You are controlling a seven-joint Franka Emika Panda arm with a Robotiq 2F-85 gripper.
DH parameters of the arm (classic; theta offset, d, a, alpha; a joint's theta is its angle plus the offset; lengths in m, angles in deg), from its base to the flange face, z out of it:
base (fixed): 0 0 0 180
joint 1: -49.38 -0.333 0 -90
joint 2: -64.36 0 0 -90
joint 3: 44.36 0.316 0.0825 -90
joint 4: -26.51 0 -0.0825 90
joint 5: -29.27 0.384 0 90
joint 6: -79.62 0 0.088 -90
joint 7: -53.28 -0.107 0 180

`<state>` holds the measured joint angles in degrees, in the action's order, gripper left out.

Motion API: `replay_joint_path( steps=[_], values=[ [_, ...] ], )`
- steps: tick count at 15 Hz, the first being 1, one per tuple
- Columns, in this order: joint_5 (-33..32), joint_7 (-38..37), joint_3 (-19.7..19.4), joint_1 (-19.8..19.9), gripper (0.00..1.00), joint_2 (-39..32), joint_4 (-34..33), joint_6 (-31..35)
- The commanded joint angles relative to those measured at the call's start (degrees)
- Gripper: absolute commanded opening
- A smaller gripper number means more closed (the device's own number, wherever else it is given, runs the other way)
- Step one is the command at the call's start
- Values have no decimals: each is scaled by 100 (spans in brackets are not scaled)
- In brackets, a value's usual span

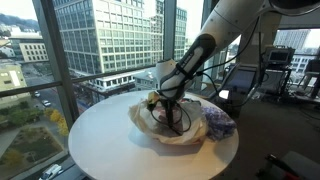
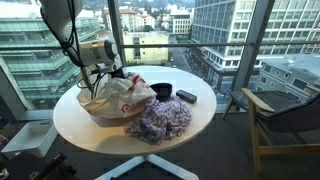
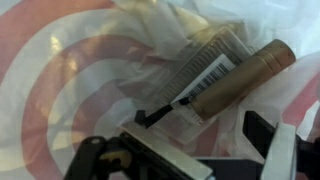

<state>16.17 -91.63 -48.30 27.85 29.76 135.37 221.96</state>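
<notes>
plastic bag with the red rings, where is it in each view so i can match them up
In an exterior view: the plastic bag lies mid-frame on the round table, under the arm.
In an exterior view: left of centre, beside the patterned cloth.
Wrist view: it fills the frame, red rings at left.
Shared landmark: the gripper, at the bag in all three.

In an exterior view, the bag rests on the table. The bowl lies right of the bag, the cloth before it.
</notes>
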Motion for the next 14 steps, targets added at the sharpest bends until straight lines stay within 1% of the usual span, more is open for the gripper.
replay_joint_path(
  steps=[1, 5, 7, 8, 9, 11, 12, 13, 14],
  values=[
    [295, -753, -63, 1, 100, -265, -333, 188],
    [394, -1124, -95, -3, 100, -468, -541, 224],
    [267, -1299, -204, -67, 100, -568, -637, 274],
    [137, -1382, -322, -147, 100, -620, -693, 276],
    [265, -1250, -506, -275, 100, -680, -741, 302],
    [238, -1258, -506, -195, 100, -786, -857, 257],
    [235, -1245, -414, -110, 75, -819, -905, 206],
    [271, -1192, -380, -86, 73, -835, -925, 188],
    [300, -1146, -336, -71, 67, -832, -938, 185]
  ],
)
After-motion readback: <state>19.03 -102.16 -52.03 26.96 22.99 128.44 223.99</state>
